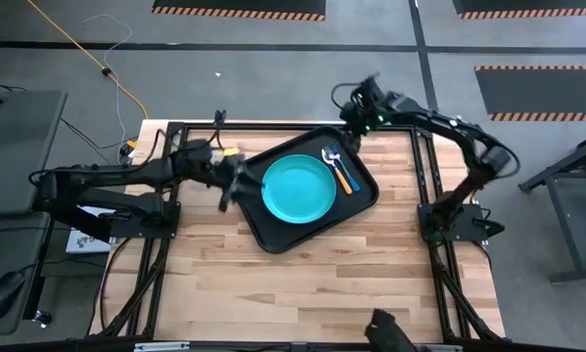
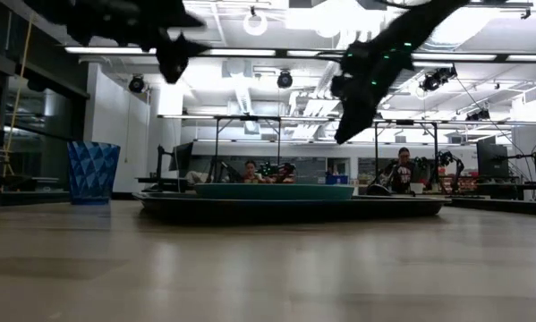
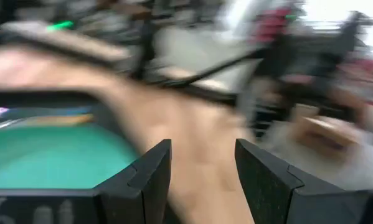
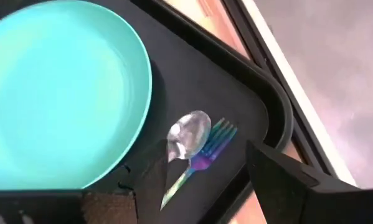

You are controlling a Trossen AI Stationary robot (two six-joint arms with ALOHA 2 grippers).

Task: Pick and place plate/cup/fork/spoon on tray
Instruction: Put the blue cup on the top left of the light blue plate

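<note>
The plate, spoon and fork lay on the tray. The cup, light, stiff and probably slippery, stood off-tray; its rim suits gripping. Both the left gripper and right gripper hung open, empty.

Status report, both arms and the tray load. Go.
Left gripper open, empty, at tray's left edge. Right gripper open, empty, above far corner. Plate, spoon, fork on tray. Cup off-tray.
</note>
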